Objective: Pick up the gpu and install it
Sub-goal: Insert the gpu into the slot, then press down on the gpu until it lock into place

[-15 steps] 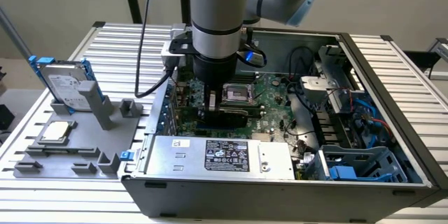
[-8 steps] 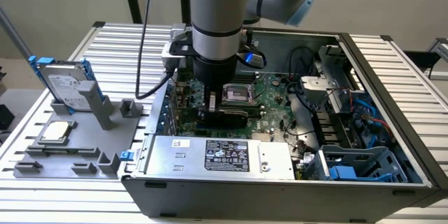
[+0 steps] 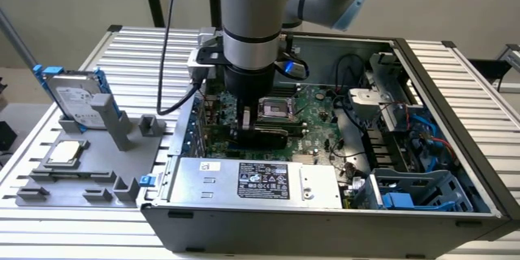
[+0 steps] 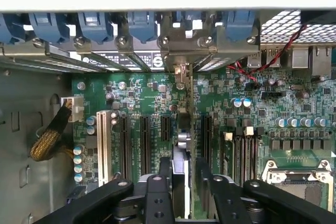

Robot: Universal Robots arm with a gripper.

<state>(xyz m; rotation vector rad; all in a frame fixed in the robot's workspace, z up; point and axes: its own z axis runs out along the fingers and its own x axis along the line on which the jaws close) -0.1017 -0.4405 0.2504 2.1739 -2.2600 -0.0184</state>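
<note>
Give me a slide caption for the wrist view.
Gripper shut on the gpu, held edge-on above the motherboard slots, bracket toward the case's rear wall.

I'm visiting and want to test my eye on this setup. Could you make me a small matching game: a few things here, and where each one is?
Things:
1. gpu
2. hard drive
3. CPU chip
4. power supply

Places:
A. lying flat on the grey fixture, outside the computer case
B. held edge-on in the gripper, above the motherboard slots
C. standing upright in the grey fixture
D. along the case's near wall in the exterior view

Pairs: 1-B, 2-C, 3-A, 4-D
</note>
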